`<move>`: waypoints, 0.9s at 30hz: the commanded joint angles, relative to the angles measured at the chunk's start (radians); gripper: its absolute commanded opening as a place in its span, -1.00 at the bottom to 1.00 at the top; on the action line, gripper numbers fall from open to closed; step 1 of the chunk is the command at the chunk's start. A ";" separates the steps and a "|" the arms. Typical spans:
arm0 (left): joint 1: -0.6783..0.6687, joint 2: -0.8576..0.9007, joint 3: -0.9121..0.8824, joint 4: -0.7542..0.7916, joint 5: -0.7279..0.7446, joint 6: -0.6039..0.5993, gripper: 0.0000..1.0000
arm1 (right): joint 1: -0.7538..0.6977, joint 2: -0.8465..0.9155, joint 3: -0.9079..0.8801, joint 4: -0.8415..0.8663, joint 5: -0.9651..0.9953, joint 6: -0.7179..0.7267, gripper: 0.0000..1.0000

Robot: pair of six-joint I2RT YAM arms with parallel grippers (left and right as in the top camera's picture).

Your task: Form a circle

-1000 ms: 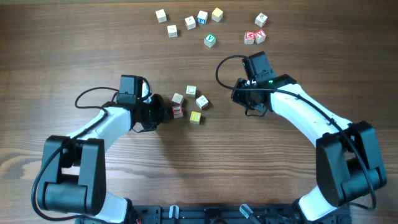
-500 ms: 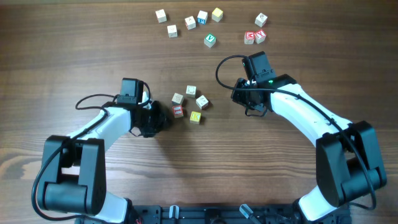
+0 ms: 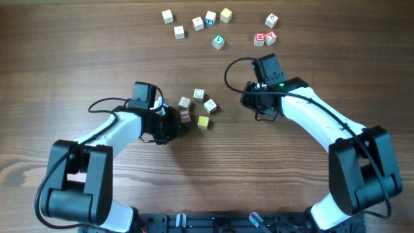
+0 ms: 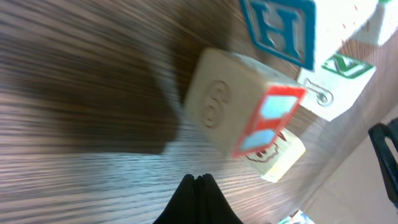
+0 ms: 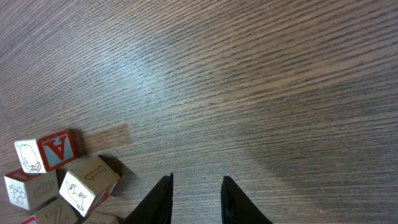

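I see my left gripper [image 4: 197, 182] pinched closed and empty, just beside the red-faced cube [image 3: 185, 116] of the circle [image 3: 210, 105], mid wooden table [image 3: 77, 58]; right gripper [image 5: 196, 185] slightly parted, grasping nothing

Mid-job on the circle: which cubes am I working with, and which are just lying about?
Job: red-faced cube, yellow cube, left cream cube, top cream cube, right cream cube, clustered mid-table; left gripper, shut, near the red-faced cube.
Lying about: green-faced cube, red pair, lone cream cube beside it, group of five cubes at the far edge.
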 commanded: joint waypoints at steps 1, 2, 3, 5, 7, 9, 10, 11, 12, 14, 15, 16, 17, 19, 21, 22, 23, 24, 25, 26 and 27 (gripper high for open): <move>-0.025 0.013 -0.006 0.029 0.025 -0.030 -0.92 | 0.002 0.013 -0.010 -0.001 0.025 0.006 -0.47; -0.026 0.013 -0.006 0.037 0.025 -0.030 -0.92 | 0.002 0.013 -0.010 -0.001 0.025 0.006 -0.47; -0.026 0.013 -0.006 0.040 0.025 -0.030 -0.92 | 0.002 0.013 -0.010 -0.001 0.025 0.006 -0.47; -0.026 0.013 -0.006 0.053 0.025 -0.030 -0.92 | 0.002 0.013 -0.010 -0.001 0.025 0.006 -0.47; -0.026 0.013 -0.006 0.074 0.025 -0.031 -0.92 | 0.002 0.013 -0.010 -0.001 0.025 0.006 -0.47; -0.026 0.013 -0.006 0.095 0.025 -0.049 -0.92 | 0.002 0.013 -0.010 -0.001 0.025 0.006 -0.47; -0.026 0.013 -0.006 0.101 0.025 -0.053 -0.92 | 0.002 0.013 -0.010 -0.001 0.025 0.006 -0.47; -0.026 0.013 -0.006 0.109 0.025 -0.053 -0.92 | 0.002 0.013 -0.010 -0.001 0.026 0.006 -0.47; -0.026 0.013 -0.006 0.111 0.025 -0.053 -0.92 | 0.002 0.013 -0.010 -0.001 0.025 0.006 -0.47; -0.026 0.013 -0.006 0.111 0.025 -0.053 -0.92 | 0.002 0.013 -0.010 -0.001 0.025 0.006 -0.47; -0.026 0.013 -0.006 0.111 0.025 -0.053 -0.92 | 0.002 0.013 -0.010 0.000 0.026 0.006 -0.46; -0.026 0.013 -0.006 0.112 0.025 -0.053 -0.92 | 0.002 0.013 -0.010 0.000 0.026 0.006 -0.47; -0.026 0.013 -0.006 0.114 0.023 -0.053 -0.92 | 0.002 0.013 -0.010 0.000 0.026 0.006 -0.46; -0.026 0.013 -0.006 0.120 0.020 -0.053 -0.92 | 0.002 0.013 -0.010 0.000 0.030 0.006 -0.46; -0.026 0.013 -0.006 0.133 0.017 -0.053 -0.92 | 0.002 0.013 -0.010 -0.001 0.038 0.006 -0.46; -0.026 0.013 -0.006 0.140 0.017 -0.053 -0.92 | 0.002 0.013 -0.010 -0.001 0.038 0.006 -0.46; -0.026 0.013 -0.006 0.143 0.017 -0.053 -0.92 | 0.002 0.013 -0.010 -0.001 0.038 0.006 -0.46; -0.026 0.013 -0.006 0.146 0.017 -0.053 -0.92 | 0.002 0.013 -0.010 -0.001 0.040 0.006 -0.46; -0.026 0.013 -0.006 0.150 0.017 -0.053 -0.92 | 0.002 0.013 -0.010 -0.001 0.040 0.006 -0.46; -0.026 0.013 -0.006 0.150 0.013 -0.053 -0.92 | 0.002 0.013 -0.010 -0.001 0.040 0.006 -0.46; -0.026 0.013 -0.006 0.150 0.007 -0.053 -0.92 | 0.002 0.013 -0.010 -0.001 0.040 0.006 -0.46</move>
